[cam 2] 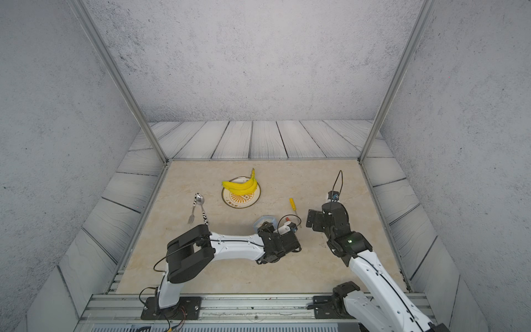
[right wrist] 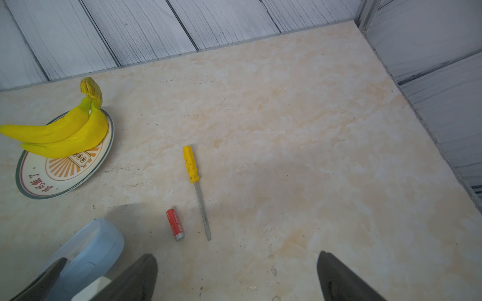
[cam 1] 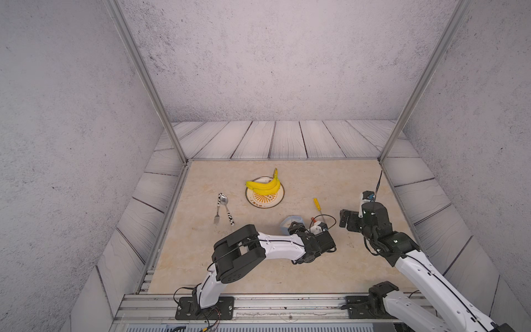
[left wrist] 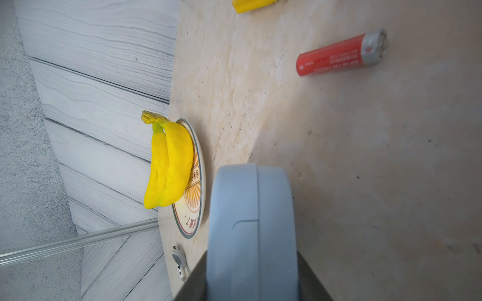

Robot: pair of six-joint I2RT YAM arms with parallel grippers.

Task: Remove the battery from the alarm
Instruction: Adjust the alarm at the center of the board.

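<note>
My left gripper is shut on the light-blue alarm, its dark fingers pressing on both sides of the alarm, which stands on edge. In both top views the alarm sits at mid-table at the tip of the left arm. The battery, red with a silver end, lies loose on the table between the alarm and the screwdriver's tip, apart from both; the left wrist view also shows the battery. To their right, my right gripper hangs open and empty.
A yellow-handled screwdriver lies just beyond the battery. A round plate carrying bananas sits farther back. A fork and spoon lie to the left. Metal frame posts and panelled walls border the table.
</note>
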